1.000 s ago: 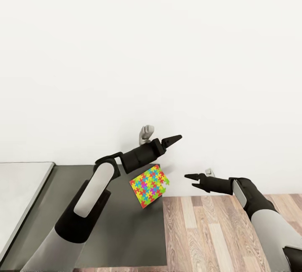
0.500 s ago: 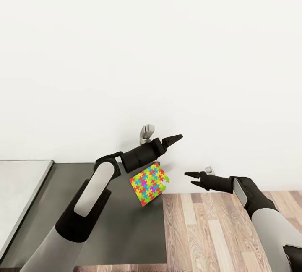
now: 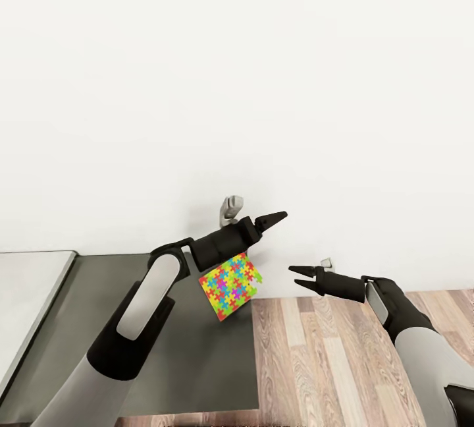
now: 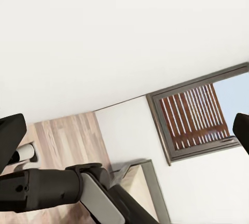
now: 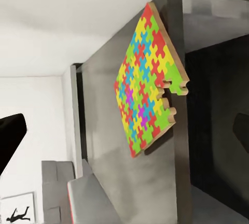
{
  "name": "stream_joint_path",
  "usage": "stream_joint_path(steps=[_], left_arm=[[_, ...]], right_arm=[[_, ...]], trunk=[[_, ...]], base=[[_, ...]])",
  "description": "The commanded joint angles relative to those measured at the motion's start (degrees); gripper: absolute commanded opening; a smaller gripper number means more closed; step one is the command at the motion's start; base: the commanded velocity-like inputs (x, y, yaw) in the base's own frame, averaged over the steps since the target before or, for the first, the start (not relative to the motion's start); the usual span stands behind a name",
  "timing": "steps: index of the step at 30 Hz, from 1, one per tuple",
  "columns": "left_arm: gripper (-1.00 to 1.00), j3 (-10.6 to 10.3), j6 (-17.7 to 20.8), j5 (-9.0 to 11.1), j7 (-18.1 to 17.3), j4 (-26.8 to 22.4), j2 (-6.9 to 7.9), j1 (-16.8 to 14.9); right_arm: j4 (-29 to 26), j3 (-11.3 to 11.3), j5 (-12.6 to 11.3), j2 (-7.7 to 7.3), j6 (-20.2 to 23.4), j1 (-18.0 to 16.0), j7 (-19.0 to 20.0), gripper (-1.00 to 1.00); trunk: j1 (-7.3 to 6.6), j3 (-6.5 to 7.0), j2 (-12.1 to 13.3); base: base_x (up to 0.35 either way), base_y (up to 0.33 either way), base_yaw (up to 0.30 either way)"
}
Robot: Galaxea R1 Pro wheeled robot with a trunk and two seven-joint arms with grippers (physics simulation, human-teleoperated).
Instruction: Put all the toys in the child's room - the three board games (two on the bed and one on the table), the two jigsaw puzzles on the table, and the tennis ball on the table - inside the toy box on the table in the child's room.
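From the head view we see one puzzle [image 3: 229, 285] lying at the far right corner of the dark cabinet top [image 3: 164, 348], just under our left forearm; it is not yet in the toy box, so we judge the task far from finished. Our left gripper [image 3: 273, 219] reaches past it toward the white wall [image 3: 263, 84], jaws wide open and empty; our right gripper [image 3: 297, 277] hangs over the wood floor [image 3: 329, 361], jaws parted, holding nothing. The pale desk top [image 3: 26, 295] meets the cabinet at the left. In the left wrist view we see wall, a dark-framed window [image 4: 194, 117] and our right arm [image 4: 62, 190]. In the right wrist view the puzzle [image 5: 148, 86] rests flat on the cabinet, near its edge, untouched; a baseball-player picture [image 5: 18, 211] hangs beyond.
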Motion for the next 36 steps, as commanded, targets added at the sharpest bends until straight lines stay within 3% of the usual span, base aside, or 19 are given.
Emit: stream_joint_path(steps=[1,36], left_arm=[[1.00,0.0,0.2,0.6,0.6,-0.1,-0.04,0.0],[1.00,-0.3,0.3,0.8,0.2,-0.1,-0.53,0.0]], right_arm=[[0.1,0.0,-0.1,-0.02,0.3,-0.1,0.3,1.00],[0.2,0.0,0.0,0.09,0.2,-0.2,1.2,1.00]], trunk=[[0.03,-0.18,-0.1],[0.03,-3.40,-0.1]], base=[[0.000,0.000,-0.076],[0.000,0.000,-0.063]])
